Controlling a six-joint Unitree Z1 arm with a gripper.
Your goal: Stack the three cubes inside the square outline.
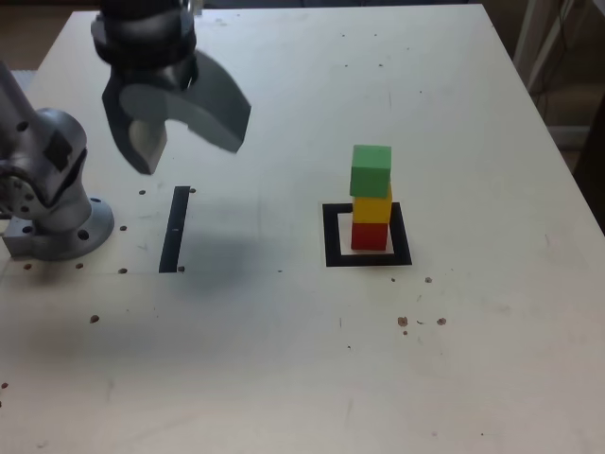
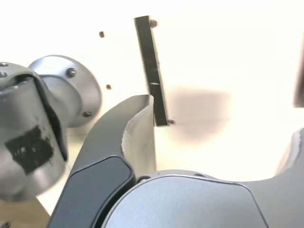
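On your desk (image 1: pixel 284 378), the gripper (image 1: pixel 184 128) hangs at the exterior view's far left, fingers (image 1: pixel 146 142) apart and empty. Well right, the square outline (image 1: pixel 331 236) holds red cube (image 1: pixel 370 235), yellow cube (image 1: pixel 372 206), green cube (image 1: pixel 371 170), stacked upward.

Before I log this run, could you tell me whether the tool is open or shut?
Open: the tool hangs with jaws spread wide, nothing between them.

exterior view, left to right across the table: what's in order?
Arm base → gripper, jaws open and empty, above the table → black tape strip → square outline holding the stack: red cube, yellow cube, green cube on top.
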